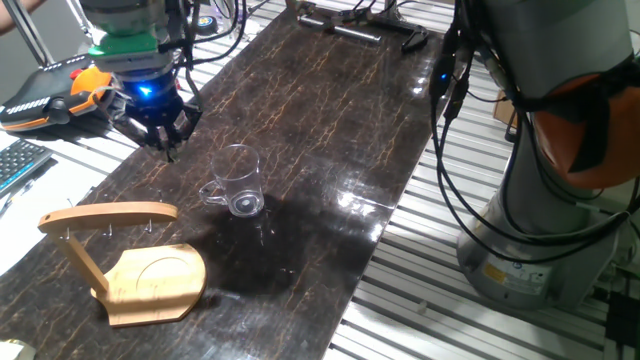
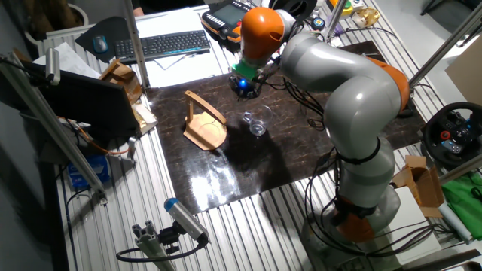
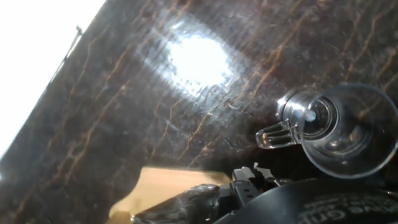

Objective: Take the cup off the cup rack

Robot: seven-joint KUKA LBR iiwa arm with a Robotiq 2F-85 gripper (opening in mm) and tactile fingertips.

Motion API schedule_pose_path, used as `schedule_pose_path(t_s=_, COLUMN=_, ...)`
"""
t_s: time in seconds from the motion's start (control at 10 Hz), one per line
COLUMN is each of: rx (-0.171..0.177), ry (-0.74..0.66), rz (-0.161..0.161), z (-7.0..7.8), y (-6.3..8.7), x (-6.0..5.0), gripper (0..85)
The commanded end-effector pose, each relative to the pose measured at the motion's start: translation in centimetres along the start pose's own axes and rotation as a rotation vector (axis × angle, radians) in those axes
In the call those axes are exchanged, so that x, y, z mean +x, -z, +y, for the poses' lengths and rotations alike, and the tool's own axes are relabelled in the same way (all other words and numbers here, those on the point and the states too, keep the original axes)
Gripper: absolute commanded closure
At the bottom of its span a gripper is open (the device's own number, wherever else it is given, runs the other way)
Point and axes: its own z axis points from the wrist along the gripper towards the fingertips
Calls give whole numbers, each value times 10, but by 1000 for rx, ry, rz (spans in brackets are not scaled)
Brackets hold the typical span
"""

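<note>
The cup [image 1: 236, 182], a small clear glass mug with a side handle, rests on the dark marble-patterned table, off the cup rack. It also shows in the other fixed view [image 2: 257, 123] and at the right of the hand view [image 3: 339, 127], handle pointing left. The light wooden cup rack [image 1: 125, 260] stands at the near left with nothing on its top bar; it also shows in the other fixed view [image 2: 203, 120]. My gripper [image 1: 167, 148] hangs above the table, behind and left of the cup, holding nothing. Its fingers are fully shut.
An orange and black pendant [image 1: 55, 90] and a keyboard [image 1: 18, 160] lie off the table's left edge. Black metal bars [image 1: 350, 25] lie at the far end of the table. The arm's base [image 1: 540, 220] and cables stand to the right.
</note>
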Motion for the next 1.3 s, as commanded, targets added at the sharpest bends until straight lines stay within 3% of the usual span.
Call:
schedule_pose_path(t_s=0.0, rx=-15, ry=-272, rz=-10, z=0, y=0, x=-1, gripper=830)
schedule_pose_path(t_s=0.5, rx=-12, ry=-504, rz=-45, z=2, y=-4, x=-5, gripper=830)
schedule_pose_path(t_s=0.9, rx=-13, ry=-560, rz=-63, z=3, y=-4, x=-9, gripper=830)
schedule_pose_path(t_s=1.2, rx=-6, ry=-603, rz=-57, z=3, y=-4, x=-8, gripper=830)
